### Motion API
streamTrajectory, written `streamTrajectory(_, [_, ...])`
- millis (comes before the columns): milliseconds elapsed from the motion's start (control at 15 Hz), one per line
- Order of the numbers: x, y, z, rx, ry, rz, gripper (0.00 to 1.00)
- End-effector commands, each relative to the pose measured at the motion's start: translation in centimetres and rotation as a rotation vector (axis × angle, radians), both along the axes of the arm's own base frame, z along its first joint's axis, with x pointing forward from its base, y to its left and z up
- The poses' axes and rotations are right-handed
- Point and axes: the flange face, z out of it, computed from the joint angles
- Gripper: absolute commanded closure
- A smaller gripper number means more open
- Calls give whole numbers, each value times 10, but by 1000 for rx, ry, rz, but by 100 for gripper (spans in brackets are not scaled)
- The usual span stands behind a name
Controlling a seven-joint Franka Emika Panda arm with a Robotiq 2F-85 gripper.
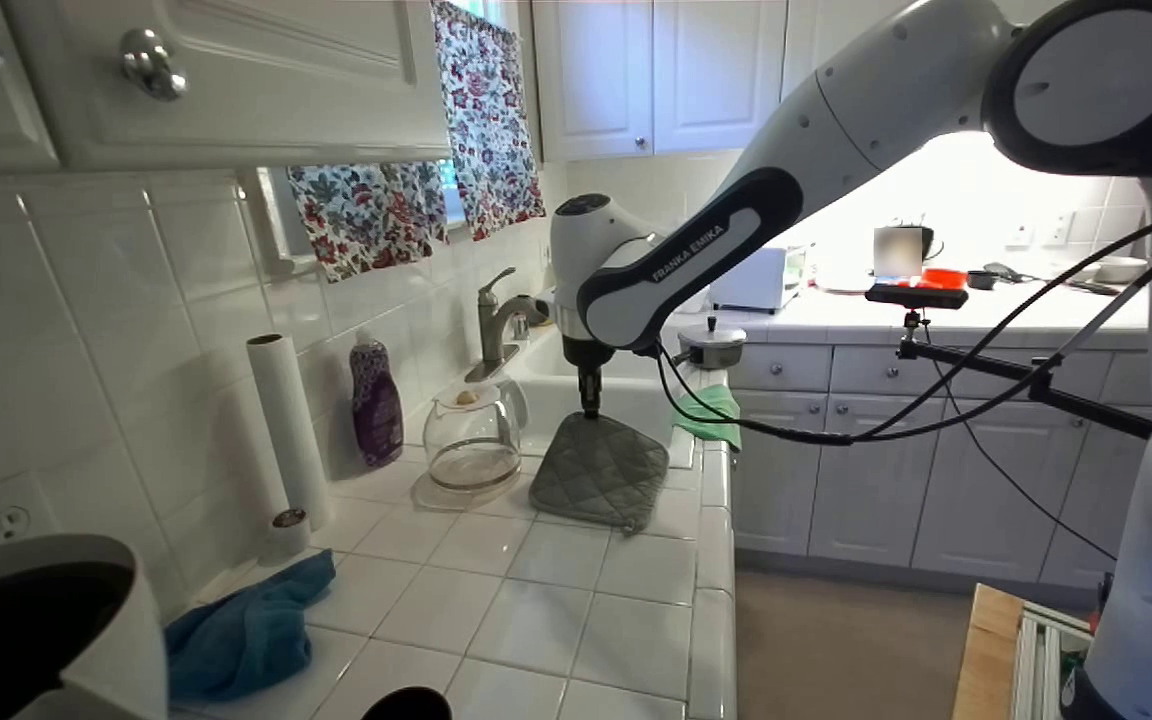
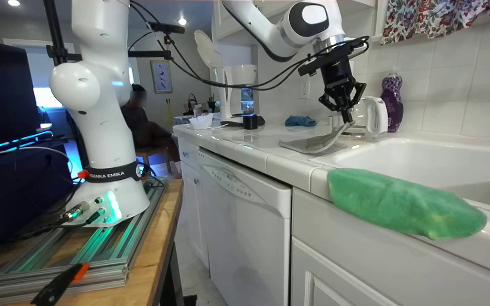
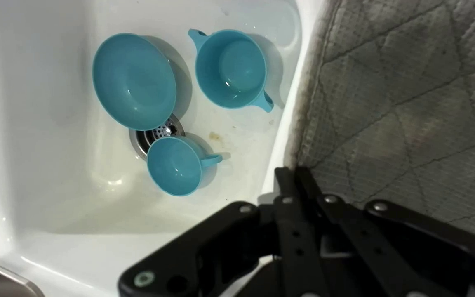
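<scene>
One quilted pot holder (image 1: 601, 470) is lying on the countertop (image 1: 536, 625) beside the sink (image 3: 48, 123), between the coffee pot (image 1: 476, 450) and the front edge; its sink-side border is standing raised. The gripper (image 3: 293, 170) is sitting nearly closed, pinching that thin border, while the far border is resting on the countertop. Caution: the pinch is appearing shallow, so a sharp pull could let the pot holder slip out. The coffee pot is standing near, toward the back edge; a sideways sweep of the loose part could knock it. In the sink, a bowl (image 3: 134, 80), a cup (image 3: 173, 165) and a two-handled dish (image 3: 231, 68) are lying; losing grip above them could drop the pot holder there. A green cloth (image 2: 398, 204) is draping over the front edge.
</scene>
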Motion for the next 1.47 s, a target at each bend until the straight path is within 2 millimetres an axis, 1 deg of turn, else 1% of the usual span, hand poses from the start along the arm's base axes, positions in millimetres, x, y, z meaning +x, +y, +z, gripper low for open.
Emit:
streamTrajectory(0, [10,9,-7,-10,-5,-15,99])
streamTrajectory(333, [10,17,-11,-9,3,10,99])
streamTrajectory(733, [11,19,-11,-7,5,2,99])
streamTrajectory(800, [11,18,-11,-8,8,-5,69])
streamTrajectory(867, [11,18,-10,-8,10,-7,68])
streamTrajectory(1200, [9,15,-6,3,3,-31,35])
streamTrajectory(1400, [2,3,6,21,-11,-61,13])
